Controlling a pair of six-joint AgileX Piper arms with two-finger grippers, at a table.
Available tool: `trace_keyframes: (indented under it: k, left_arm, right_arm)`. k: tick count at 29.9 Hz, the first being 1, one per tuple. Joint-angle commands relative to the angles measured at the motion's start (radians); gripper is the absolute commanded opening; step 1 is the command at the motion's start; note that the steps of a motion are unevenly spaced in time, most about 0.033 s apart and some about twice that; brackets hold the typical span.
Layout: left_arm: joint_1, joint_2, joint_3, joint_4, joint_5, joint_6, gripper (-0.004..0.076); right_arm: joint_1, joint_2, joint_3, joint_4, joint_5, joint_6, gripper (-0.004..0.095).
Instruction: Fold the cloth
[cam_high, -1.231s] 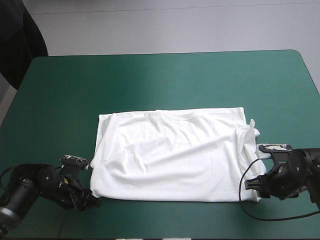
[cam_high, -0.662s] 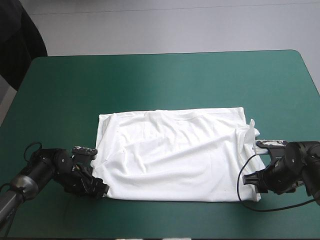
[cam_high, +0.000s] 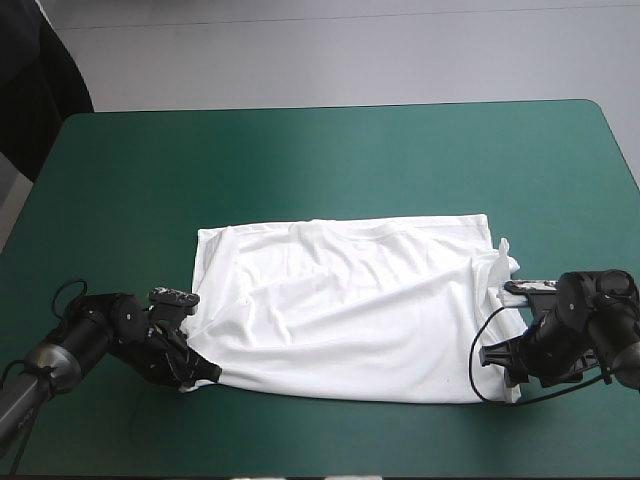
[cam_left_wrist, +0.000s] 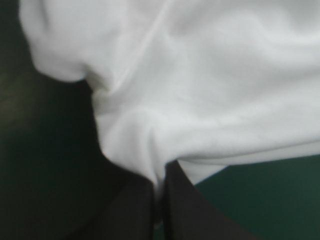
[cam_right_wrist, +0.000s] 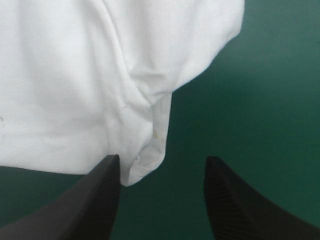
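The white T-shirt (cam_high: 345, 305) lies as a wide folded rectangle in the middle of the teal-green table. At its near left corner my left gripper (cam_high: 197, 377) is shut on the T-shirt; in the left wrist view the cloth (cam_left_wrist: 200, 85) bunches up from between the black fingers (cam_left_wrist: 180, 210), and my left gripper (cam_left_wrist: 159, 200) shows only a thin slit. My right gripper (cam_high: 508, 368) stands open at the near right corner. In the right wrist view the corner of the T-shirt (cam_right_wrist: 145, 162) pokes between the parted fingers of my right gripper (cam_right_wrist: 162, 187), close to one finger (cam_right_wrist: 97, 200).
Bare teal-green cover (cam_high: 330, 160) stretches from the shirt to the table's far edge. A narrow strip of cover (cam_high: 340, 435) runs between the shirt and the near edge.
My left gripper slid in from the near left, reached the shirt's corner and shut on it, bunching the cloth. My right gripper moved in a little toward the near right corner.
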Motion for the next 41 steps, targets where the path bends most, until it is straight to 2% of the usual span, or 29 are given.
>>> trace_keyframes:
  k: [1, 7, 18, 22, 26, 29, 30, 35, 41]
  left_arm:
    - [-0.005, 0.0, 0.0, -0.052, 0.001, 0.005, -0.0009]
    - [-0.005, 0.0, 0.0, -0.052, 0.013, 0.009, -0.0009]
    - [-0.005, 0.0, -0.072, -0.04, 0.015, 0.012, -0.0009]
    - [-0.005, 0.0, -0.096, -0.038, 0.024, 0.012, -0.0009]
    - [-0.005, 0.0, -0.1, -0.038, 0.03, 0.012, -0.0009]
    - [-0.005, 0.0, -0.1, -0.038, 0.035, 0.012, -0.0009]
    - [-0.005, 0.0, -0.1, -0.038, 0.038, 0.012, -0.0009]
    - [-0.005, 0.0, -0.1, -0.042, 0.049, 0.012, -0.0009]
    - [-0.005, -0.032, -0.122, -0.049, 0.123, 0.012, -0.0009]
  right_arm:
    - [0.001, 0.025, -0.019, 0.035, 0.018, -0.01, 0.0498]
    - [0.001, 0.058, -0.019, 0.079, 0.026, -0.01, 0.0498]
    - [0.001, 0.146, -0.019, 0.076, -0.002, -0.019, 0.0498]
    - [0.001, 0.196, -0.019, 0.076, -0.002, -0.029, 0.0469]
    - [0.001, 0.241, -0.019, 0.08, -0.002, -0.034, 0.0359]
    - [0.001, 0.264, -0.019, 0.087, 0.006, -0.06, 0.0139]
    - [0.001, 0.265, -0.019, 0.092, 0.011, -0.081, 0.0011]
    - [0.001, 0.257, -0.019, 0.105, 0.04, -0.088, -0.0015]
    - [0.001, 0.148, -0.047, 0.089, 0.053, -0.066, -0.0015]
